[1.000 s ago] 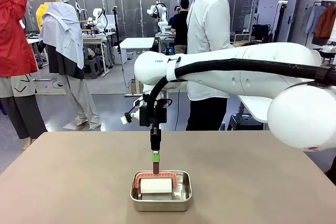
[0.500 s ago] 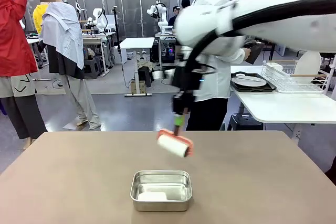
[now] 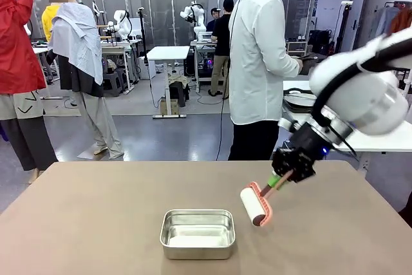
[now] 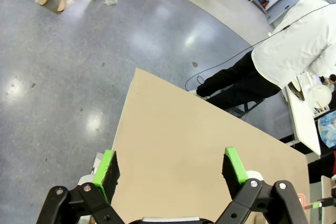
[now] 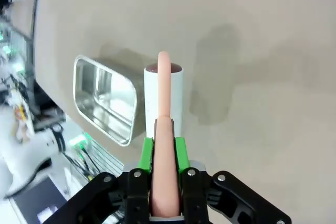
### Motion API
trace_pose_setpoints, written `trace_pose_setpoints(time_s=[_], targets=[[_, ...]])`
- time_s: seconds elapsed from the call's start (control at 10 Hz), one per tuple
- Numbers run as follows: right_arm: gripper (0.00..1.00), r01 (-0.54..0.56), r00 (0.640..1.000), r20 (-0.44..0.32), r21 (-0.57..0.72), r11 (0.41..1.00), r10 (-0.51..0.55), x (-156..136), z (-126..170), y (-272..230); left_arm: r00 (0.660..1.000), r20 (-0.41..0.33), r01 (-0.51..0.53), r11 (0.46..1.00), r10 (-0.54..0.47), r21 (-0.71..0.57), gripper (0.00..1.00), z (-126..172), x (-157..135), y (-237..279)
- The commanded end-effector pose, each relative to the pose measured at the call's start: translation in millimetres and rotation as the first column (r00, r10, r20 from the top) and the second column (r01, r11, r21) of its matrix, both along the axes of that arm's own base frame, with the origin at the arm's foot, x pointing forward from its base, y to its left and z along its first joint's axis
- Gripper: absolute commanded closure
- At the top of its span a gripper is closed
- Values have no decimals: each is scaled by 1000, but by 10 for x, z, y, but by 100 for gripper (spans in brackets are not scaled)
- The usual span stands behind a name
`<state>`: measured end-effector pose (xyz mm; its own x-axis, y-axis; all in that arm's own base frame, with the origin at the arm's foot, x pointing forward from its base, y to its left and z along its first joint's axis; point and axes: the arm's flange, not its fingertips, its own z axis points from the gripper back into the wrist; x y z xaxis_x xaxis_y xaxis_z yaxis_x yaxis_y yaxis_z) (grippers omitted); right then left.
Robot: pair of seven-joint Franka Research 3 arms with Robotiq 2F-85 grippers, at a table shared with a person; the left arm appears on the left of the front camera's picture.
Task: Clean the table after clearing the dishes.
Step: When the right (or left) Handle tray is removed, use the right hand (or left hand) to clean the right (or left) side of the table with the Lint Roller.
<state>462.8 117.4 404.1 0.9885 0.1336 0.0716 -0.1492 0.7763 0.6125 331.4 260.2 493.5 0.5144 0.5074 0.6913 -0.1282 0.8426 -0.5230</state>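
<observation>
Right tool (image 3: 277, 180) was clamped shut on the salmon-pink handle of a lint roller (image 3: 255, 205), green pads pinching it from both sides. The roller hung just right of the steel pan (image 3: 197, 233), tilted, with its white roll low over the bench (image 3: 90, 223). In the right wrist view the roller's shadow fell a little apart from it, so it was judged not yet in contact, though this could not be settled. Left tool (image 4: 170, 166) hung above the bench with its jaws wide apart and nothing between them. Risks noted: the roll sat close beside the pan, so a stroke toward the pan could catch its rim and shove or tip it. If the roll came down tilted, only one end would bear and the pass would miss debris. Downward pressure could make the thin handle pivot in the pinch. A person in a white shirt (image 3: 257, 62) stood beyond the pan at the far edge, so a long outward stroke could come near them. The bench top read as plain matte brownish-taupe, spreading wide on every side of the pan and bare of plates and trays. No crumbs could be made out at this resolution.
</observation>
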Motion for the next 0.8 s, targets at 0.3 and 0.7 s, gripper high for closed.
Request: trace_pose_setpoints(time_s=[0.3, 0.7], targets=[[100, 75, 997, -25, 46, 996, -74, -35, -152, -116, 1000, -3, 11, 1000, -11, -3, 0, 31, -20, 18], [80, 69, 998, -9, 61, 996, -68, -19, -239, -143, 1000, -3, 11, 1000, -11, -3, 0, 31, -20, 18]])
